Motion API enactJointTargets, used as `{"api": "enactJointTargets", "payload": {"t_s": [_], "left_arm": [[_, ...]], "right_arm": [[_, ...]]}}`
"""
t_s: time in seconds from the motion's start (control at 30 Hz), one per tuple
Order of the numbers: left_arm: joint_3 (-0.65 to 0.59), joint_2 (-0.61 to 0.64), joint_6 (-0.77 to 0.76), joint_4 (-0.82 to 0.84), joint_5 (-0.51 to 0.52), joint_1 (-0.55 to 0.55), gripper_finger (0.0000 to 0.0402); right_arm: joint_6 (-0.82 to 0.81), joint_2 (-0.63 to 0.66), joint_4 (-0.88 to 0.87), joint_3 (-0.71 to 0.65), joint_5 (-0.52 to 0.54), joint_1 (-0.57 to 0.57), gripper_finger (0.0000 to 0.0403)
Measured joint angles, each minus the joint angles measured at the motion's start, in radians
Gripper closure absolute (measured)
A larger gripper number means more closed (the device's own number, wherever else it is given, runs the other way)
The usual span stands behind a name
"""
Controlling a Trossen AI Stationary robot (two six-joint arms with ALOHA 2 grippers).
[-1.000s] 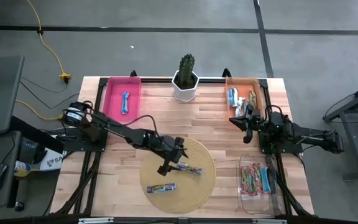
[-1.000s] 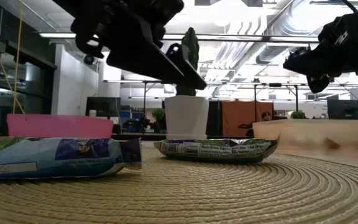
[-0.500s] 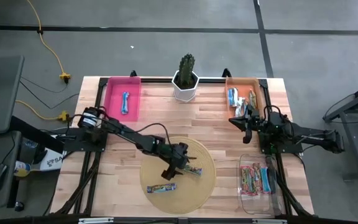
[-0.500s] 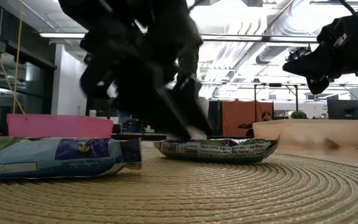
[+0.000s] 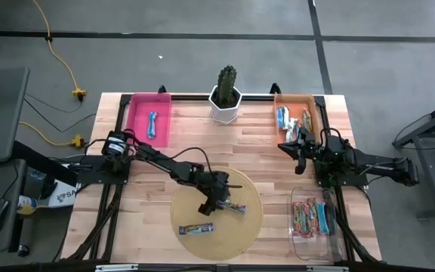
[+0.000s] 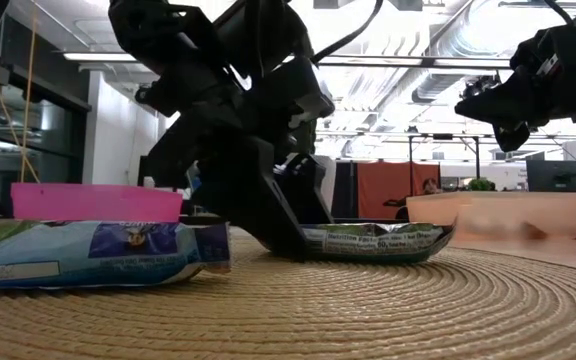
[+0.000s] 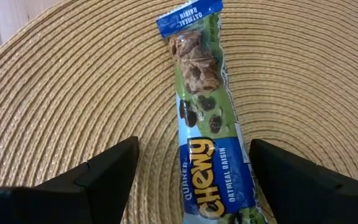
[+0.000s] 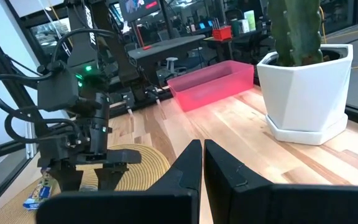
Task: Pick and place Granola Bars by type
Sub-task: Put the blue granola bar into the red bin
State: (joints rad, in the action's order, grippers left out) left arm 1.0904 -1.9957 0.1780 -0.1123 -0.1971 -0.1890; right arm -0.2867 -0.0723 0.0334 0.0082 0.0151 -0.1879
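Reaching: left gripper (image 7: 191, 180) is down on the woven mat (image 5: 251, 219), fingers spread wide, straddling a Quaker Chewy oatmeal raisin bar (image 7: 207, 143) without pinching it yet.
Near front edge: a second blue-wrapped bar (image 5: 196, 227) lies on the mat, closer to the table's front.
Step in hand: the pick, I'd say, with nothing lifted.
Next move: close on the bar squarely across its width, then carry it to a bin.
Front right corner: clear bin (image 5: 313, 234) holding bright wrappers.
Right edge: right gripper (image 5: 302, 156) waits, fingers pressed together, empty.
Far edge: pink bin (image 5: 136, 113), potted cactus (image 5: 226, 94), orange bin (image 5: 314, 112).
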Motion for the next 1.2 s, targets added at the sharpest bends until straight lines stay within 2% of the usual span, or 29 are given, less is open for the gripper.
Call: {"api": "enactJointTargets", "payload": {"t_s": [0.63, 0.87, 1.2], "left_arm": [[0.013, 0.005, -0.04, 0.027, 0.008, 0.0, 0.0246], [0.058, 0.005, -0.055, 0.054, 0.005, -0.001, 0.0289], [0.201, 0.005, -0.069, 0.178, 0.018, -0.001, 0.033]], "right_arm": [[0.0, 0.0, 0.0, 0.0, 0.0, 0.0, 0.0402], [0.0, 0.0, 0.0, 0.0, 0.0, 0.0, 0.0402], [0.0, 0.0, 0.0, 0.0, 0.0, 0.0, 0.0402]]}}
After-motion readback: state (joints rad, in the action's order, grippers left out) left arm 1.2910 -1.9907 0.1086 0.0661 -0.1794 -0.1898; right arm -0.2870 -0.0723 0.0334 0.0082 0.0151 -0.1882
